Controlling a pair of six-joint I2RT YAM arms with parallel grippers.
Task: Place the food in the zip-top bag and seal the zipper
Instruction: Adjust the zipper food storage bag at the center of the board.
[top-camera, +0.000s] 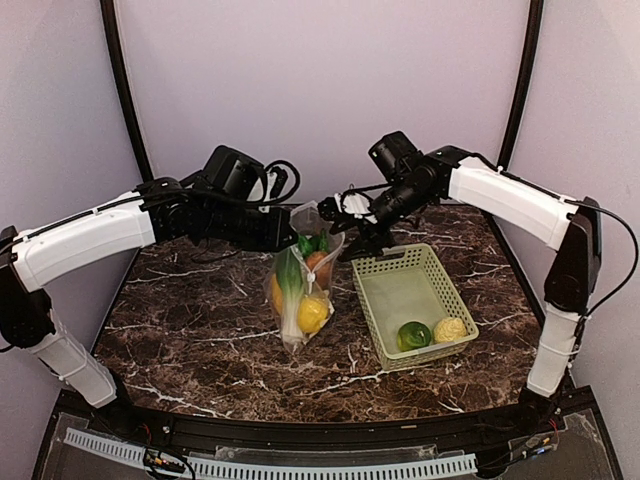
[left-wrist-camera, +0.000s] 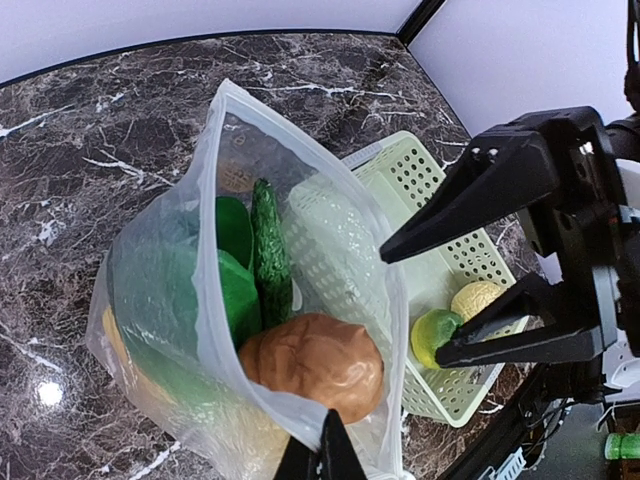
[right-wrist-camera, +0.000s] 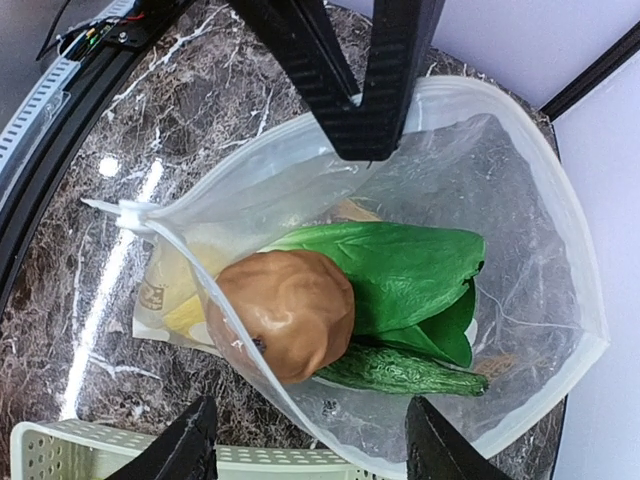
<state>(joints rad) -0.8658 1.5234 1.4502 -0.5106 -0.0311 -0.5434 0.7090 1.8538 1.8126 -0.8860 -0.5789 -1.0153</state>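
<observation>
Top view, zip-top bag (top-camera: 303, 285): centre of the frame on the marble surface (top-camera: 190, 310). Its long axis runs up-down in the frame, with the mouth at the raised upper end.
Top view, leek (top-camera: 289, 295): inside the bag, lying along its length, beside a yellow lemon (top-camera: 313, 314).
Top view, basket (top-camera: 400, 285): just right of the bag, holding a green fruit (top-camera: 414, 334) and a pale bumpy fruit (top-camera: 450, 328).
Left wrist view, left pincer (left-wrist-camera: 322, 452): bottom centre, pressed together on the bag's rim.
Left wrist view, zipper (left-wrist-camera: 203, 230): unsealed, the mouth gaping toward the camera.
Left wrist view, contents: brown fruit (left-wrist-camera: 312, 360) nearest the mouth, and a dark green cucumber (left-wrist-camera: 270, 250) behind it pointing up-frame.
Left wrist view, right pincer (left-wrist-camera: 412, 306): right side, spread, holding nothing, its upper fingertip at the bag's far wall.
Right wrist view, right pincer (right-wrist-camera: 308, 425): bottom edge, spread, with the bag's lower edge showing between its fingers.
Right wrist view, left pincer (right-wrist-camera: 362, 145): top centre, pinching the far rim.
Right wrist view, cucumber (right-wrist-camera: 400, 372): lies left-right, below a green leaf (right-wrist-camera: 400, 270).
</observation>
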